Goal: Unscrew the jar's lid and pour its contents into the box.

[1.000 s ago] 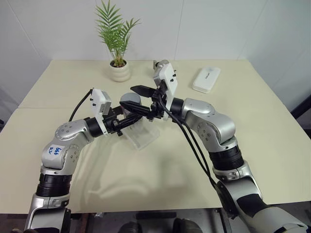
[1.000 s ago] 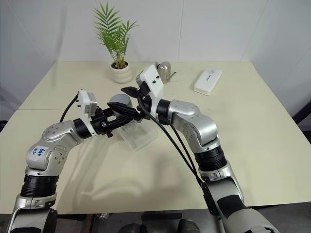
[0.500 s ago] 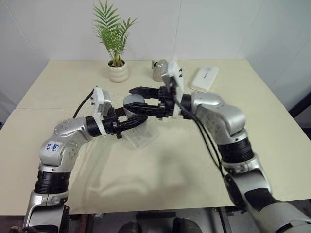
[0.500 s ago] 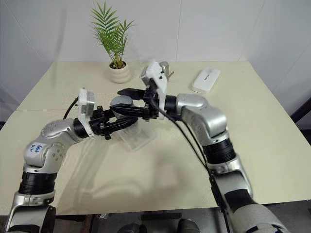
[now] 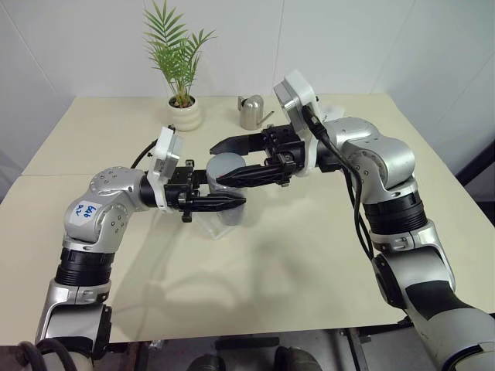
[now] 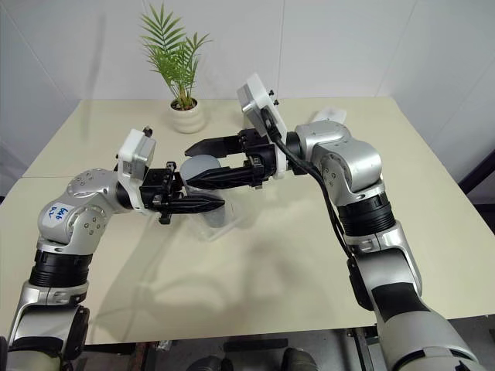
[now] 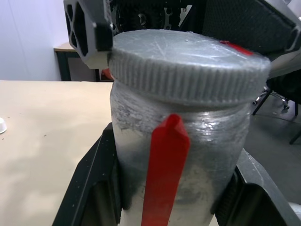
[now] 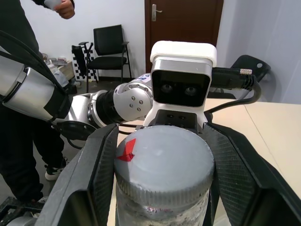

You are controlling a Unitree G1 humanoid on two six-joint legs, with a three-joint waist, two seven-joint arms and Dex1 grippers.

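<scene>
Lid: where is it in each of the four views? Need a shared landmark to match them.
Left eye view: lid at centre, atop the jar, above the left gripper.
Right eye view: lid left of centre, between the two grippers.
Left wrist view: lid across the upper middle, ridged rim facing the camera.
Right wrist view: lid low centre, top face showing.
Shared landmark: the red mark on the lid.
</scene>
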